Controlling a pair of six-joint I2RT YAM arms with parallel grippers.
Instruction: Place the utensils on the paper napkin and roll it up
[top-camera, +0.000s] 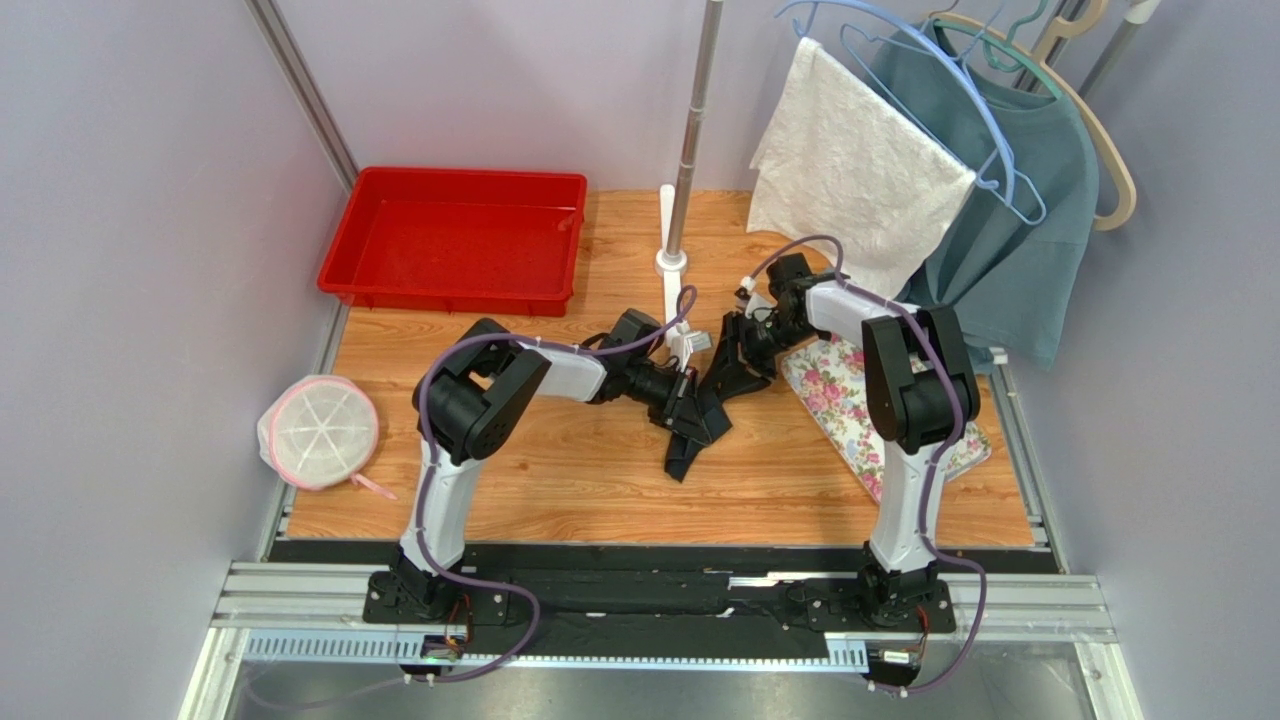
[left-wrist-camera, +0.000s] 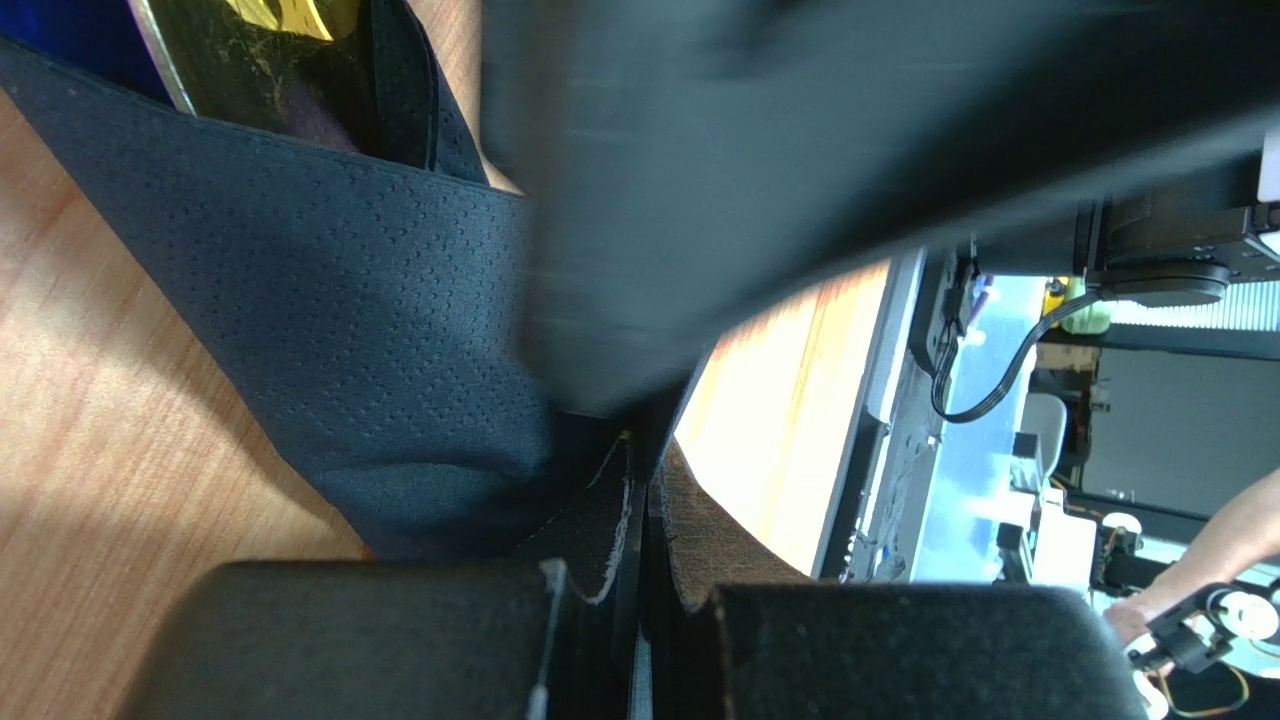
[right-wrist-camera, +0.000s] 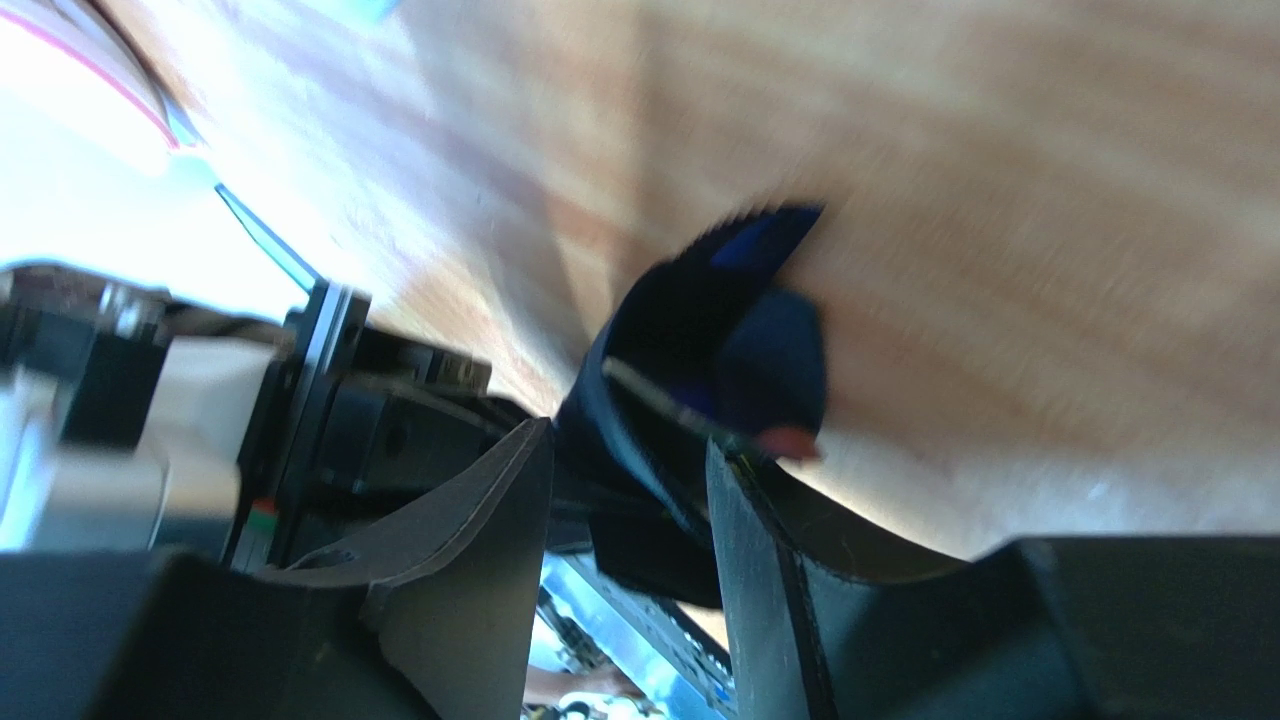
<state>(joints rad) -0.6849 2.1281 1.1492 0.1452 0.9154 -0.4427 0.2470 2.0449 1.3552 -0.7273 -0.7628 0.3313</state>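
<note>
The black paper napkin (top-camera: 703, 408) lies folded into a long bundle at the middle of the table, between both grippers. My left gripper (top-camera: 687, 393) is shut on an edge of it; in the left wrist view the pads meet on a thin dark layer (left-wrist-camera: 649, 458), and the embossed napkin (left-wrist-camera: 376, 360) runs up to the left. A utensil's gold end (left-wrist-camera: 256, 30) shows inside the fold. My right gripper (top-camera: 747, 336) stands at the bundle's far end. Its jaws (right-wrist-camera: 631, 443) are apart around the napkin's end (right-wrist-camera: 706, 353), where dark blue handles (right-wrist-camera: 766, 240) poke out.
A red tray (top-camera: 451, 237) sits at the back left and a white bagged round container (top-camera: 319, 428) at the left edge. The floral mat (top-camera: 842, 402) lies under the right arm. A pole (top-camera: 684, 165), a white cloth (top-camera: 857, 158) and a teal garment (top-camera: 1029, 195) stand behind.
</note>
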